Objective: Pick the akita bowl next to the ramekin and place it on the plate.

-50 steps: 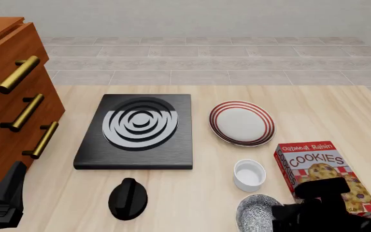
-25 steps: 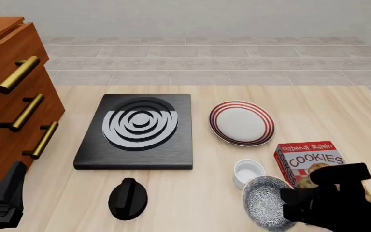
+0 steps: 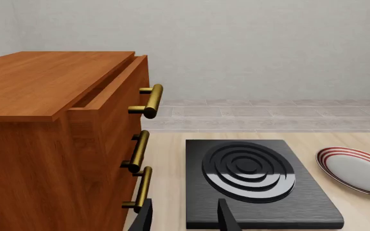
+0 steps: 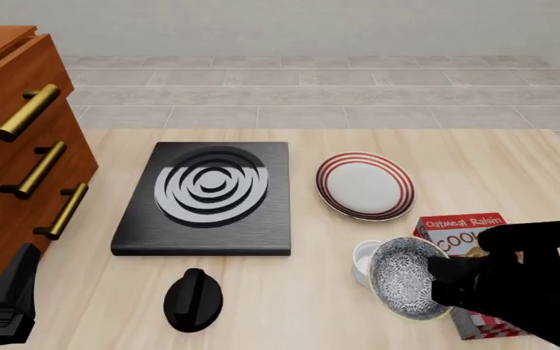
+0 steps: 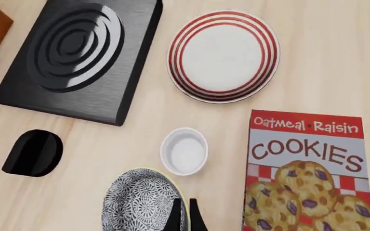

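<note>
Wood: reddish-brown drawer cabinet (image 4: 12,138) with brass bar handles, far left edge of the pale wooden table (image 4: 260,292). Left gripper (image 3: 183,219), near left, fingers apart and grasping nothing, idle beside the cabinet. Black square slab (image 4: 207,198) with silver rings, centre-left; black knob-shaped object (image 4: 193,299) just nearer than it. Plate (image 4: 364,185), white with dark red rings, right of the slab, bare. Ramekin (image 4: 366,259), plain white, nearer than the plate. Akita bowl (image 4: 408,278), grey-speckled, lifted off the table and tilted, its opening facing left toward the ramekin, overlapping it in the front view; held by its right rim. Right gripper (image 5: 185,211), fingers clenched on that rim, one inside and one outside. Cookie box (image 5: 304,168), lying flat, near right, partly under the arm. Risks, as judged: a thin rim pinch on a tilted bowl may slip or swing during the carry; a low pass could clip the ramekin or the plate's raised edge. Surface: light wood grain. Room: grey tiled floor beyond the far edge, plain pale wall.
</note>
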